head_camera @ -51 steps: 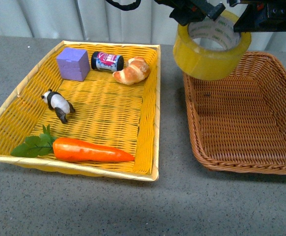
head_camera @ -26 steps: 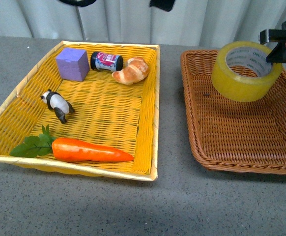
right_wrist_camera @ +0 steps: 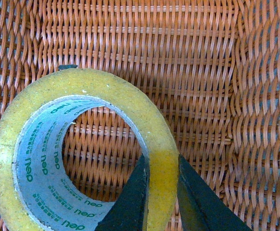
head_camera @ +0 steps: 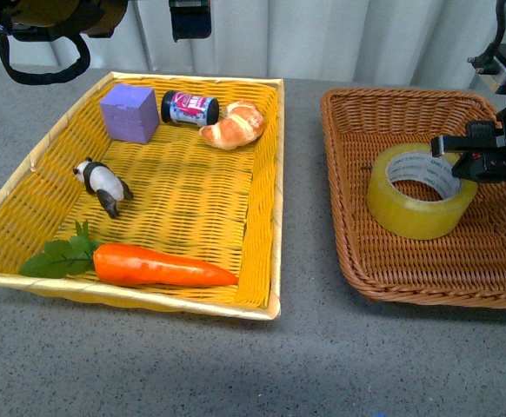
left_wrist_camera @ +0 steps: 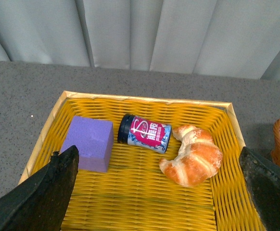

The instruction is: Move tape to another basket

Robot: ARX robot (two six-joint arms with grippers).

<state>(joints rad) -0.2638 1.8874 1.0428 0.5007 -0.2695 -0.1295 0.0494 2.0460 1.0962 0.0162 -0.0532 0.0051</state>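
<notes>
— Status?
— Inside the brown wicker basket (head_camera: 350, 261) sits the packing-tape roll (head_camera: 414, 208), seemingly on its floor. My right pincer (right_wrist_camera: 160, 192) clamps the roll's wall; my left pincer (left_wrist_camera: 157, 192) gapes wide, empty.
— Handling?
— I'd judge it stiff, light and slick. Pinching the wall suits it.

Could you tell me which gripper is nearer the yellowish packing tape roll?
Right: the right gripper grips the yellowish tape roll in the brown wicker basket; the left gripper hangs over the yellow woven tray.
</notes>
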